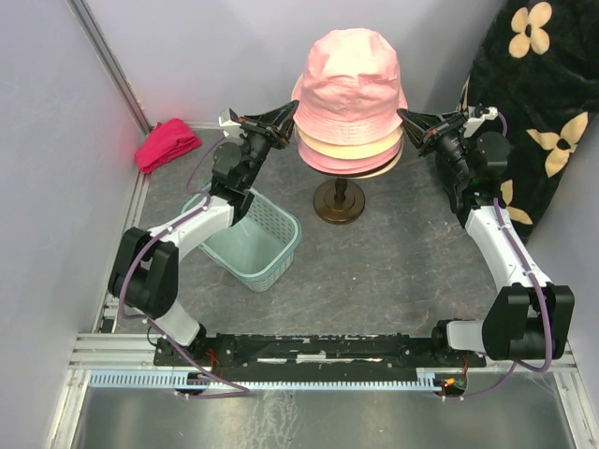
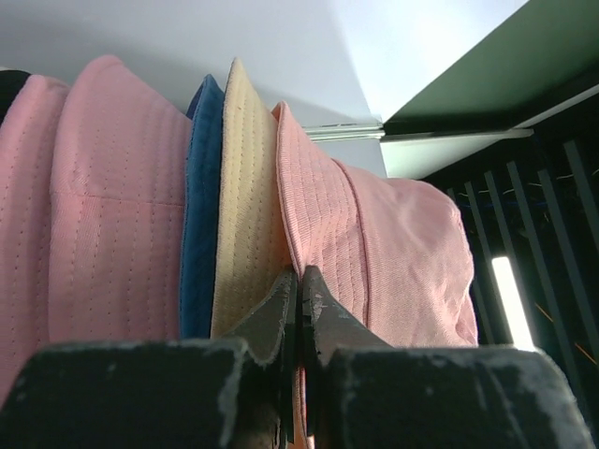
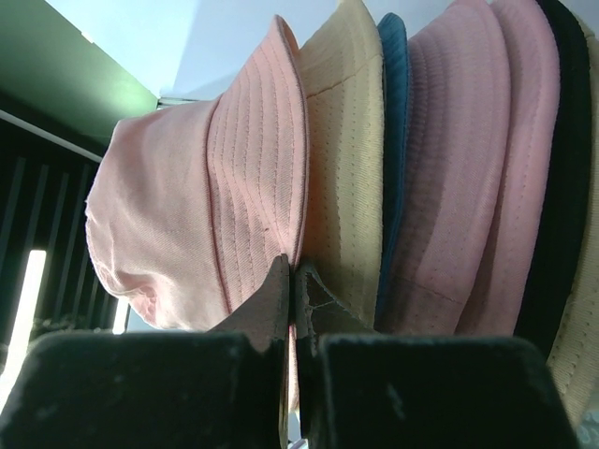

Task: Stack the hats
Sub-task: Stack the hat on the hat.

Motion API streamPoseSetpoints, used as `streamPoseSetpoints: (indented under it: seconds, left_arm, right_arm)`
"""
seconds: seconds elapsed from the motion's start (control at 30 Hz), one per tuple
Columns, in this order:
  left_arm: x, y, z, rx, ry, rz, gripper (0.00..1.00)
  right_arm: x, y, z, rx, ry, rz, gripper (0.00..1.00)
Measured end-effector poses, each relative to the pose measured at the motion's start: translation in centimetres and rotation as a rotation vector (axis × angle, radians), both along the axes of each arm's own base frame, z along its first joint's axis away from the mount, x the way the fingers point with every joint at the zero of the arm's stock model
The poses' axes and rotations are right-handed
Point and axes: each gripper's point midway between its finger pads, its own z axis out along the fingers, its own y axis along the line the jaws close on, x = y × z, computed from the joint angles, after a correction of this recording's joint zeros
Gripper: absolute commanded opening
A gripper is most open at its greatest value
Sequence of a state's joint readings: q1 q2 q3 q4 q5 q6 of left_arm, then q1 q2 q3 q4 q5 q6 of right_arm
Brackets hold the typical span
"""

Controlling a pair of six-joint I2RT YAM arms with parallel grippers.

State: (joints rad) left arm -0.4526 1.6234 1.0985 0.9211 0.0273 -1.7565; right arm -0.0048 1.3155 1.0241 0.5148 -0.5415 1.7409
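Hats (image 1: 351,154) crown the stand (image 1: 339,201); left gripper (image 1: 292,110) and right gripper (image 1: 404,114) each pinch the top pink hat (image 1: 348,75) by its brim from 2 sides, apparently to seat it level.

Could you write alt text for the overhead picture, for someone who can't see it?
Seen from above, hats sit stacked on a stand, the top pink hat pinched at its brim by the left gripper and the right gripper from opposite sides. A teal basket sits by the left arm, a red cloth in the far left corner.
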Motion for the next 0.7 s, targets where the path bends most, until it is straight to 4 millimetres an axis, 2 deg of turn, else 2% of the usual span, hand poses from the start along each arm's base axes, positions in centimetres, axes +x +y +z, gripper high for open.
streamPoseSetpoints:
  seconds: [0.7]
  left_arm:
    - [0.2, -0.3, -1.2, 0.057, 0.109, -0.009, 0.03]
  right_arm:
    - [0.3, 0.1, -0.5, -0.028, -0.011, 0.001, 0.02]
